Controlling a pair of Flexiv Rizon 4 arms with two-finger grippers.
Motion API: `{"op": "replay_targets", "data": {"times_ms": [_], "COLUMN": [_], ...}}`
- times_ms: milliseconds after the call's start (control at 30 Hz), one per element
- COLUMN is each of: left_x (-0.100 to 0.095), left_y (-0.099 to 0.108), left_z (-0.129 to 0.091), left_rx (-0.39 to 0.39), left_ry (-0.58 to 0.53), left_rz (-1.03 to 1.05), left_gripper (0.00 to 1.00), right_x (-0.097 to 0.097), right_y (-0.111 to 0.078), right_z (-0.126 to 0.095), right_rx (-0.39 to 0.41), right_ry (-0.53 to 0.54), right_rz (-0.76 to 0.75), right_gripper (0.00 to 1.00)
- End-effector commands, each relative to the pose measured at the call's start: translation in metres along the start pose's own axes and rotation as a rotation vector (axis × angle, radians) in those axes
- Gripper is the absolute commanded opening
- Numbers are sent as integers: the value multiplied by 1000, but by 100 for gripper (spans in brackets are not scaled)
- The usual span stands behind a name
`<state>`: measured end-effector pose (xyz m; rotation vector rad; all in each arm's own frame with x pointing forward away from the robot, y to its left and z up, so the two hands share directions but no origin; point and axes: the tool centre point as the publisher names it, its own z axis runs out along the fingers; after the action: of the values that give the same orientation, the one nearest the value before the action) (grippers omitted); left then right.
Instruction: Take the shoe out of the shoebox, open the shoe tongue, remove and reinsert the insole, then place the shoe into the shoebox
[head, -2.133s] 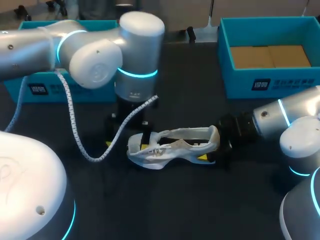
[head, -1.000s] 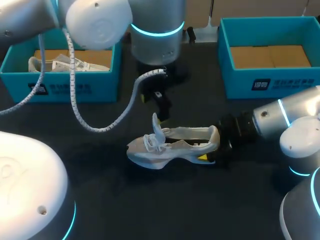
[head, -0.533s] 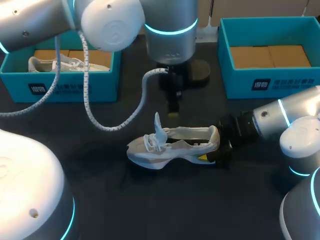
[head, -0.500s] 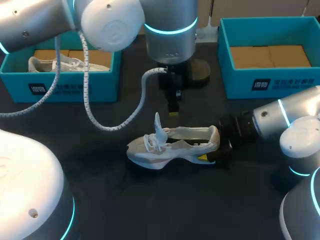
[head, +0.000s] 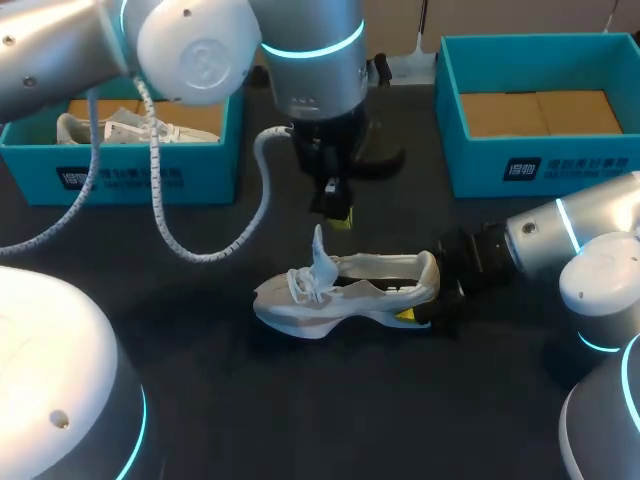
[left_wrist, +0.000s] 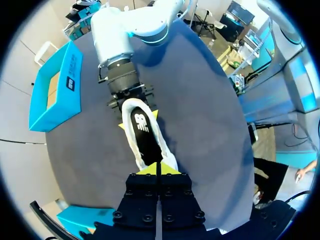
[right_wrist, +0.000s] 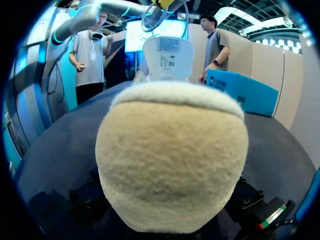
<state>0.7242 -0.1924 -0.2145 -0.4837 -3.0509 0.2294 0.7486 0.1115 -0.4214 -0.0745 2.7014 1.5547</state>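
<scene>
A white shoe (head: 345, 290) lies on the dark table, toe toward my left side, its tongue (head: 320, 250) standing upright. My right gripper (head: 418, 296) holds the shoe's heel, a yellow tip on either side of it. My left gripper (head: 338, 212) hangs a little above and behind the tongue, shut and empty. From the left wrist view, the left gripper (left_wrist: 157, 169) looks down into the shoe (left_wrist: 146, 137), whose black insole (left_wrist: 142, 124) shows; the right gripper (left_wrist: 137, 118) clasps the heel. The heel (right_wrist: 172, 165) fills the right wrist view, with the tongue (right_wrist: 168, 55) upright beyond it.
A teal shoebox (head: 120, 170) at the back left holds a second white shoe (head: 130, 125). Another teal shoebox (head: 540, 165) at the back right shows only its cardboard floor. My left arm's white cable (head: 200, 250) loops down to the table left of the shoe.
My left gripper has left the shoe's front, risen and gone from open to shut with nothing in it. The tongue now stands up. The right arm and shoe have kept still.
</scene>
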Motion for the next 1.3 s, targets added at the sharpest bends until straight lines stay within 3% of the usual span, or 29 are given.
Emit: {"op": "replay_targets", "data": {"times_ms": [33,100,600,1200,1300], "left_x": [2,2,-24,-28,-31], "left_y": [4,4,-11,-16,-21], "left_z": [1,1,62,64,80], "left_rx": [13,13,-21,-19,-3], "left_ry": [-4,-4,-1,-19,-9], "left_rz": [2,2,12,4,-12], "left_gripper": [0,0,0,0,0], "right_x": [0,0,0,0,0], "right_y": [-2,-2,-2,-2,-2], "right_z": [3,3,3,3,3], "right_rx": [3,3,3,3,3], "right_ry": [-1,-1,-1,-1,-1], "right_rz": [0,0,0,0,0], "right_gripper": [0,0,0,0,0]}}
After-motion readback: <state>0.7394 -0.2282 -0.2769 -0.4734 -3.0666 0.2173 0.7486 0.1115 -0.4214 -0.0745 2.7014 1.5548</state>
